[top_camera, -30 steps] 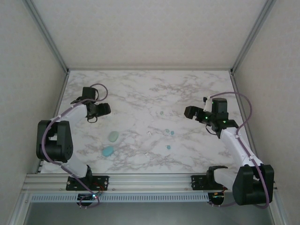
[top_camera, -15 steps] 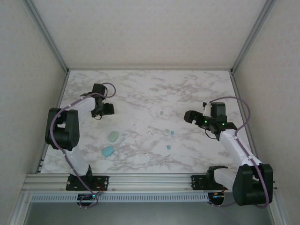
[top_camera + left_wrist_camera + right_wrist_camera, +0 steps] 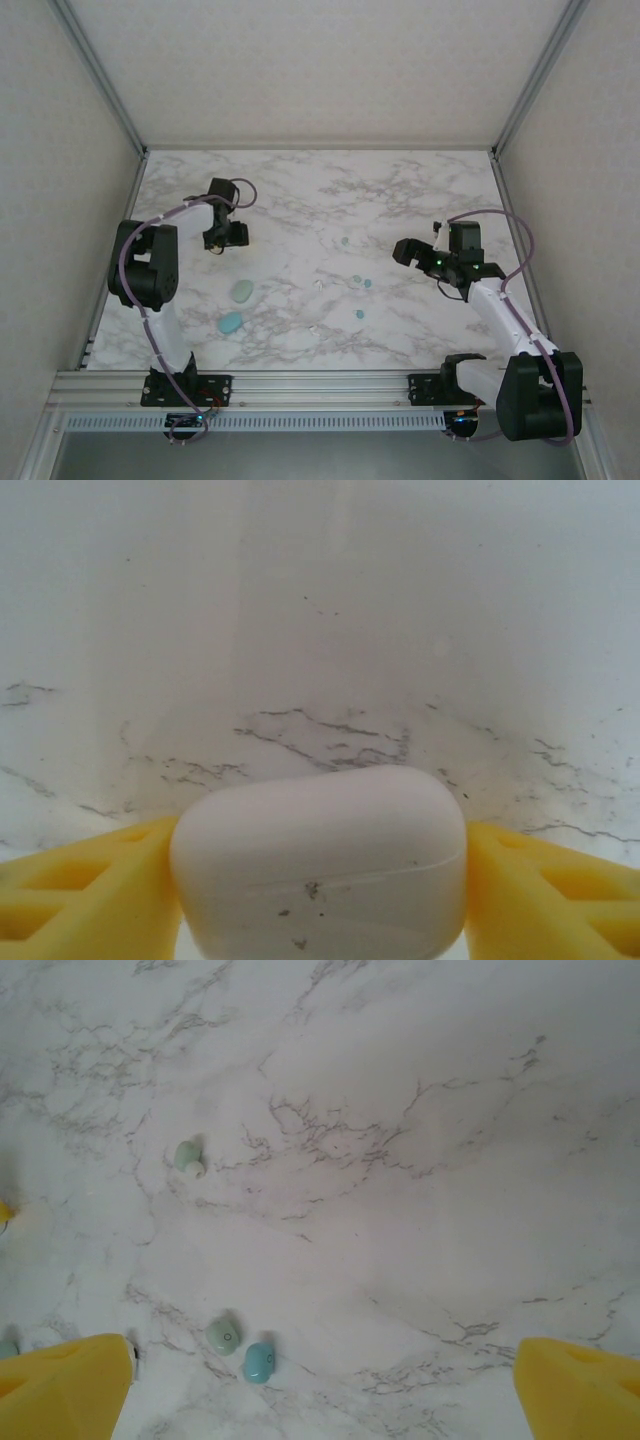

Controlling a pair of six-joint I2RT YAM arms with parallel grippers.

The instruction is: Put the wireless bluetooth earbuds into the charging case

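the left claw is clamped on a white case, which is pinched across its ends between the yellow fingers over the left part of the table; a thin seam is seen on the case, so its lid is judged closed. the right claw is spread wide with nothing held, and is hung above the buds. a blue bud and a pale green bud lie just beside each other below it, and a third bud lies farther off. teal cases lie well apart to the left. the buds are judged very light, hard, smooth and rounded, so they are easily flicked away or squeezed out. each is best taken across its broader flanks, with the tips lowered to the table.
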